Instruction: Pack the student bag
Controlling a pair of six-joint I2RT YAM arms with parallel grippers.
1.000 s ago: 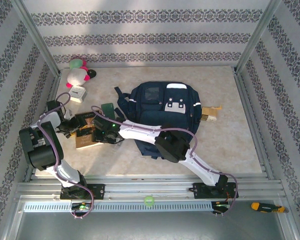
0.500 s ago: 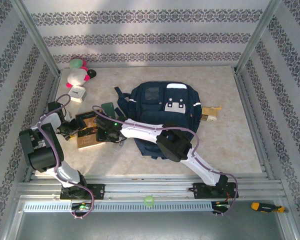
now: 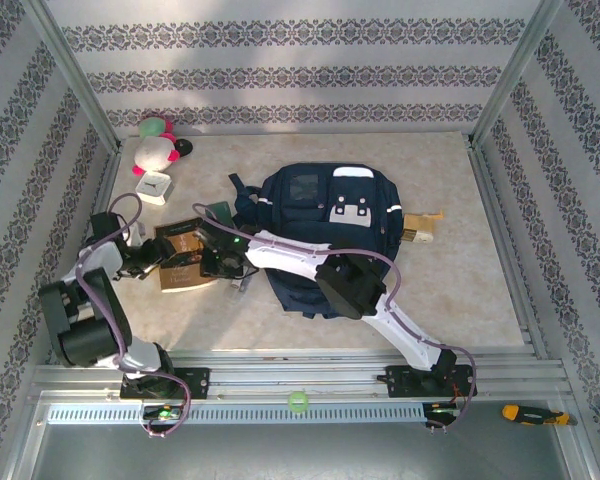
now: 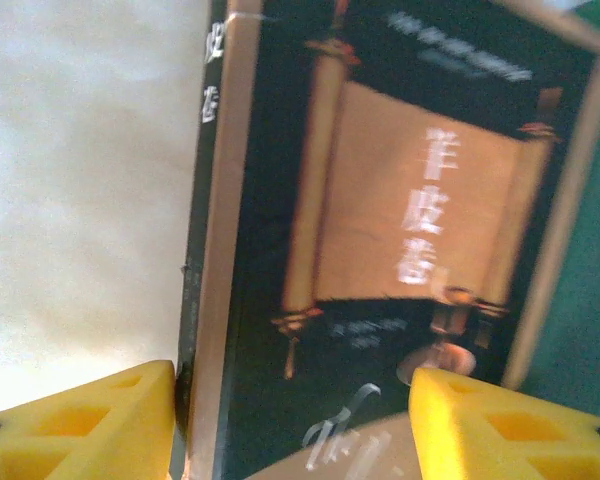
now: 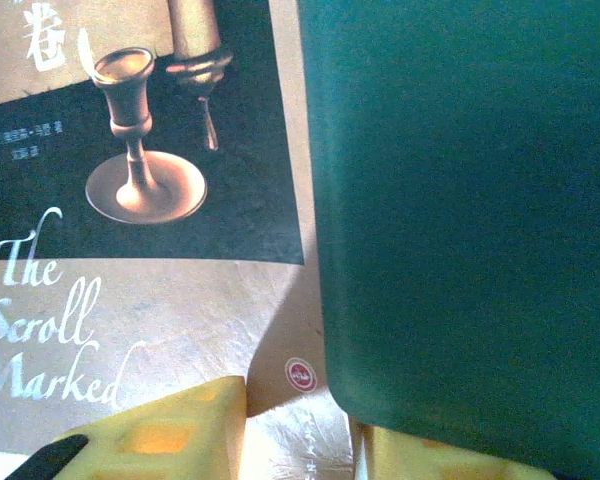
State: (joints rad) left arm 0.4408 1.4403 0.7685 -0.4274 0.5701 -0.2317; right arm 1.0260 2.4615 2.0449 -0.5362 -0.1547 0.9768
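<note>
Beige stone-look tabletop (image 3: 460, 300), walled by patterned paper. Two grippers are gathered on one book (image 4: 380, 250), dark cover with a scroll and goblet, titled "The Scroll Marked", lying flat, cover up.

The left gripper (image 4: 290, 400) is held over the book's spine edge. Its fingers (image 4: 90, 420) are apart: one is set just outside the spine, the other over the cover. That looks like a straddle meant to catch the book by its width. No clamp is made yet.

The right gripper (image 5: 300, 425) is placed at the book's corner. Its fingers (image 5: 170, 435) are apart by a narrow gap, with the corner seen between them. A dark green flat object (image 5: 460, 200) overlaps the book's edge and hides most of the far finger. Whether anything is pinched cannot be told. The object is likely in the way of a clean book pick.

The student bag (image 3: 300, 215) lies front-up, well to the right of both sets of fingers and crossed by the right arm. No opening is seen. Packing is judged barely begun.
</note>
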